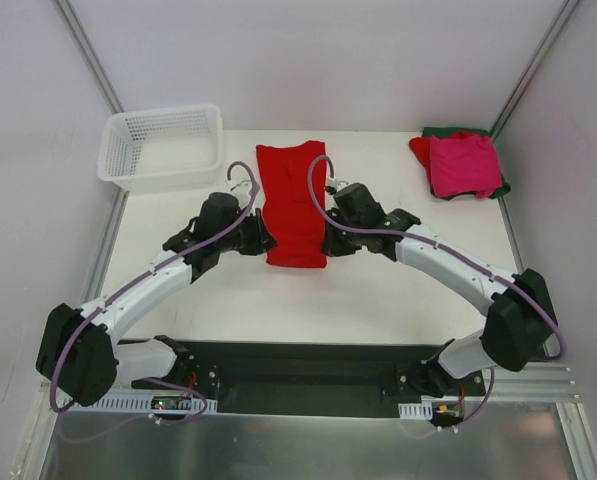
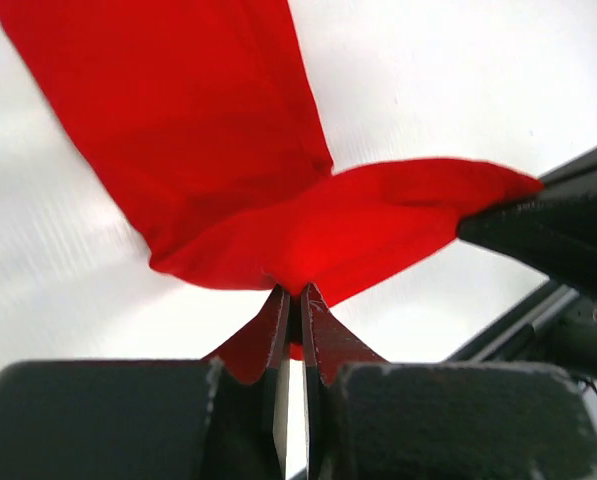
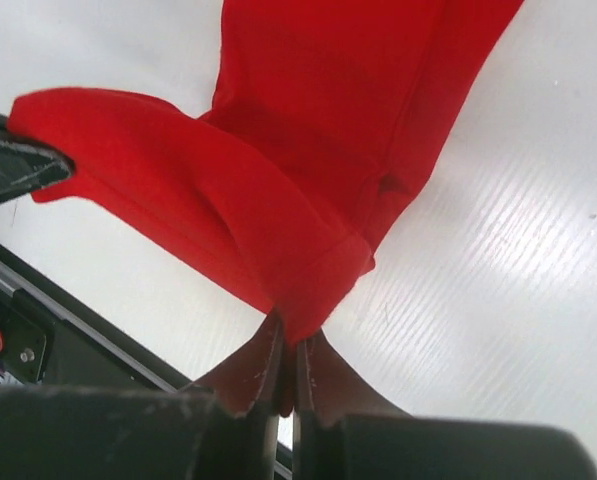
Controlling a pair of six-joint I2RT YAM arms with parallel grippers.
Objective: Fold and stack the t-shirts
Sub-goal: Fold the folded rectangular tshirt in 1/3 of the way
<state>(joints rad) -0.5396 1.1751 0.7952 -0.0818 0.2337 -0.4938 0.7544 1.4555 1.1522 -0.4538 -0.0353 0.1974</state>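
We list one bright red cloth t-shirt [image 1: 291, 200] mid-worktop [image 1: 378, 300], its near hem clamped by the left gripper [image 1: 267, 241] and the right gripper [image 1: 326, 243]. Far right lies a magenta-pink t-shirt pile [image 1: 465, 165]; far left stands a white plastic mesh basket [image 1: 160, 173].

The t-shirt [image 1: 291, 205] in the middle of the counter [image 1: 378, 295] is plain bright red. At the far right corner lie a magenta-pink shirt [image 1: 465, 165], a red shirt [image 1: 419, 148] and a dark green shirt [image 1: 444, 131], all plain. The counter is white, and the basket [image 1: 163, 147] at the far left corner is white mesh.
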